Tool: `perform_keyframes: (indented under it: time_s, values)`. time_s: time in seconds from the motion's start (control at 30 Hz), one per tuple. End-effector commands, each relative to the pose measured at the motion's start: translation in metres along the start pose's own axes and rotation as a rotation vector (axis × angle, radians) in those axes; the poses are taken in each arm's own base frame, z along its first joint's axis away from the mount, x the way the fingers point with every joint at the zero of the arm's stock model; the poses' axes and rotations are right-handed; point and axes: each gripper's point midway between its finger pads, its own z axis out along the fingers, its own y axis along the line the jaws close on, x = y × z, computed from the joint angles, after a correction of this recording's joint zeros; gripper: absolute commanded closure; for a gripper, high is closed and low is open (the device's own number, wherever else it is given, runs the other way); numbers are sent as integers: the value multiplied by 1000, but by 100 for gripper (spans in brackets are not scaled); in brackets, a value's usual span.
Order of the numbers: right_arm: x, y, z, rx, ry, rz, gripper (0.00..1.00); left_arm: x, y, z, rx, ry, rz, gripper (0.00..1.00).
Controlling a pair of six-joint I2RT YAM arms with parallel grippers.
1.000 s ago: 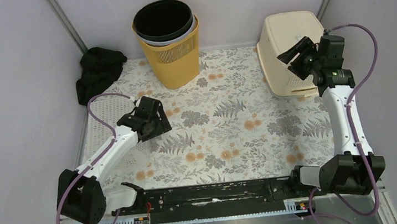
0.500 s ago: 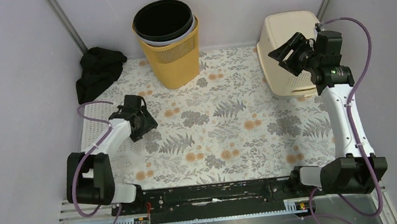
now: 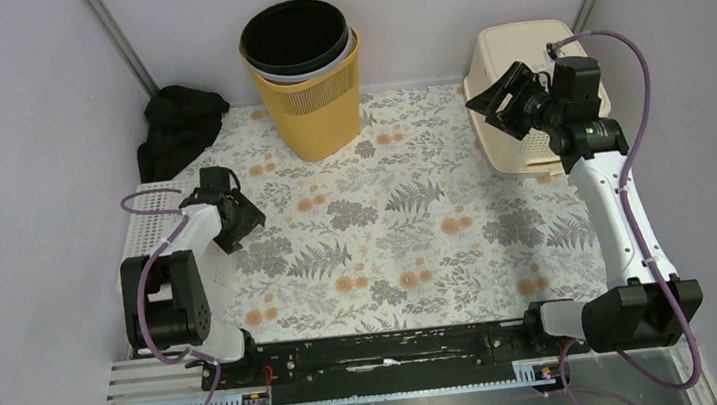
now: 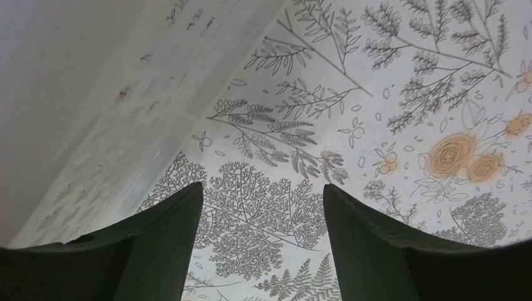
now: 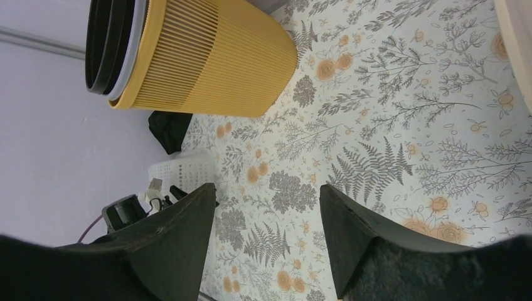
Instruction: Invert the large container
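Right gripper point(image 5: 266, 188), jaws apart and empty: cream perforated plastic basket point(image 3: 519, 50) looks light, stiff, smooth; you should grip its lower rim.

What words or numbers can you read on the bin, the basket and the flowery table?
None: no words, numbers or signs show anywhere.
The yellow bin, the cream basket, the black cloth and the flowery table cover carry no writing; the cover has only printed plants.

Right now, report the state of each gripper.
Left gripper: jaws open, holding nothing.
Right gripper: jaws open, holding nothing.
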Motion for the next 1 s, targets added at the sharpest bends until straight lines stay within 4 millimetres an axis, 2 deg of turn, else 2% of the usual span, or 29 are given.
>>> perform_keyframes:
  time_s: [0.0, 0.1, 0.2, 0.37, 0.47, 0.53, 0.67, 0.8, 0.83, 0.97]
  values:
    - [-4, 18, 1, -60, -14, -46, 31, -20, -17, -4, 71, -34, 13, 22]
    - [-1, 24, 0, -66, -3, -65, 30, -15, -37, -16, 172, -4, 31, 23]
    - [3, 39, 1, -81, 17, -109, 26, -8, -64, -38, 266, -13, 81, 21]
    - [16, 76, 17, -131, 93, -189, 22, -2, -106, -79, 372, -59, 164, 17]
    - [15, 107, 29, -170, 127, -253, 21, -2, -119, -99, 398, -85, 204, 15]
    - [16, 121, 41, -171, 154, -295, 22, -4, -124, -109, 415, -111, 227, 9]
    - [9, 137, 74, -135, 172, -358, 22, -27, -142, -127, 444, -183, 247, 5]
    - [-12, 139, 107, -89, 103, -378, 21, -68, -174, -142, 444, -250, 233, 0]
    - [-16, 137, 115, -81, 85, -373, 21, -83, -186, -152, 459, -285, 221, 0]
    - [-25, 142, 143, -118, 21, -346, 21, -116, -214, -161, 491, -344, 169, 0]
